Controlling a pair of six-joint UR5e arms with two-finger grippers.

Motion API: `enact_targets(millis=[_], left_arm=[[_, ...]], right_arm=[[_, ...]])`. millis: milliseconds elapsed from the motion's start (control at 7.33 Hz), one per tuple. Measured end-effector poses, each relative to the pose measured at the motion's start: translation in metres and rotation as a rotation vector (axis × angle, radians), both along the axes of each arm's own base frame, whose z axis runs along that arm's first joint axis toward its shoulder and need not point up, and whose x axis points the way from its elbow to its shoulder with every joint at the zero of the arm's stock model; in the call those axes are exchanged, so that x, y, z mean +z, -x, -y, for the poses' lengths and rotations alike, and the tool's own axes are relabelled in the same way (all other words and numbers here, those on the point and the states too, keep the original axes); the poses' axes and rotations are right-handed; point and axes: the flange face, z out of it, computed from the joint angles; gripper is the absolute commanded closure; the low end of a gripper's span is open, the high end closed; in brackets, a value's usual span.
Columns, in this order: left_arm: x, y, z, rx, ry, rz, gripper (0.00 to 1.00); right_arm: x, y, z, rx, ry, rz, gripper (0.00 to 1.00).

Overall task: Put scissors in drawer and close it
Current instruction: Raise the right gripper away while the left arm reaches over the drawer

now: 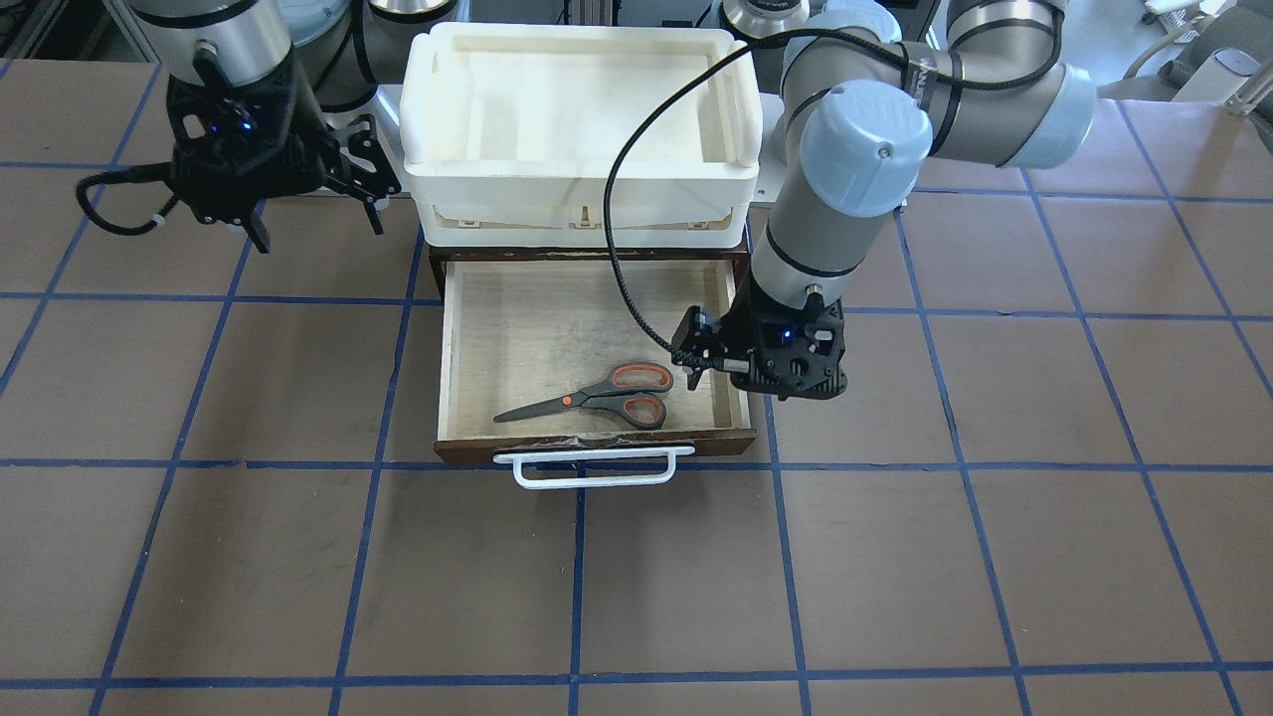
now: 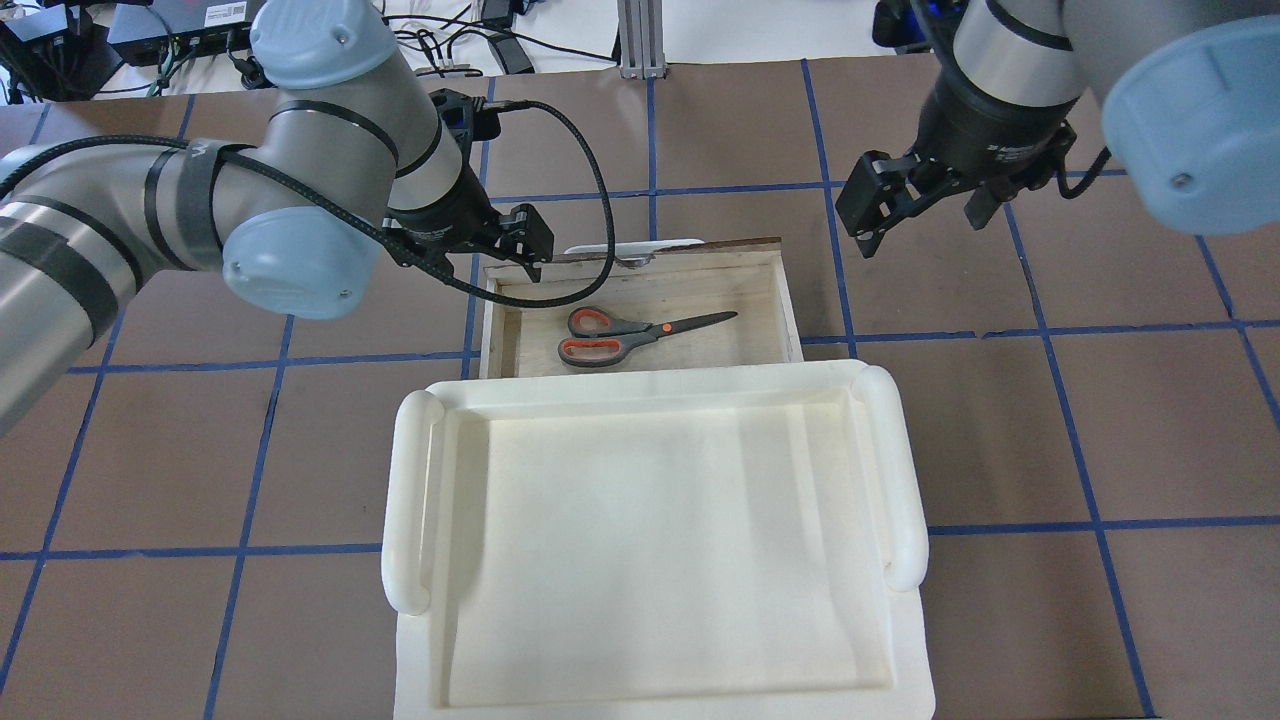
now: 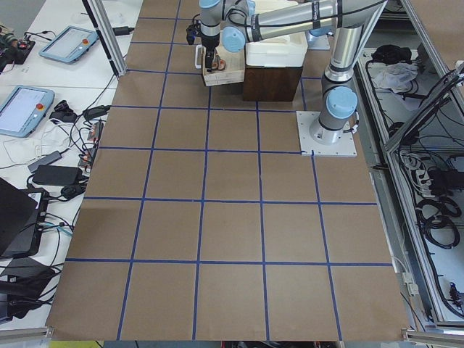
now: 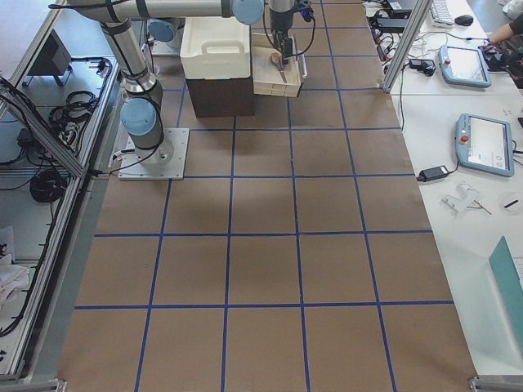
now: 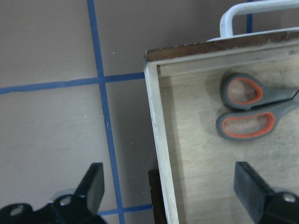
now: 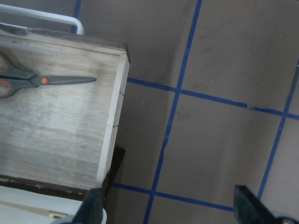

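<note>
The scissors [image 1: 597, 398] lie flat inside the open drawer [image 1: 537, 318], near its dark front and white bar handle [image 1: 594, 469], with the blades pointing towards my right side. They also show in the overhead view [image 2: 630, 335] and in both wrist views [image 5: 247, 112] [image 6: 28, 81]. My left gripper [image 1: 741, 378] is open and empty. It hangs over the drawer's left side wall [image 5: 156, 140], beside the scissors' handles. My right gripper [image 2: 920, 225] is open and empty, above bare table off the drawer's right front corner [image 6: 124, 51].
A large white plastic tray [image 2: 410, 500] sits on the brown cabinet [image 3: 272, 83] behind the drawer. The left arm's black cable [image 1: 622, 259] loops over the drawer. The brown table has a blue tape grid [image 1: 582, 577].
</note>
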Motion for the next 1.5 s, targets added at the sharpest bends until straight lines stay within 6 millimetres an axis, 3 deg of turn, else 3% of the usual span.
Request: enact_targets(millis=[409, 682, 1091, 1500], left_arm=[[0.008, 0.080, 0.055, 0.048, 0.049, 0.004, 0.00], [-0.006, 0.117, 0.084, 0.071, 0.055, 0.004, 0.00], [-0.051, 0.135, 0.115, 0.060, 0.089, -0.003, 0.00], [-0.090, 0.142, 0.115, 0.051, 0.058, 0.105, 0.00]], right_arm=[[0.005, 0.015, -0.008, -0.076, -0.025, -0.005, 0.00], [0.007, 0.017, -0.009, -0.087, -0.023, -0.007, 0.00], [0.004, 0.021, -0.006, -0.104, -0.026, -0.004, 0.00], [-0.002, 0.027, -0.008, -0.115, -0.060, -0.013, 0.00]])
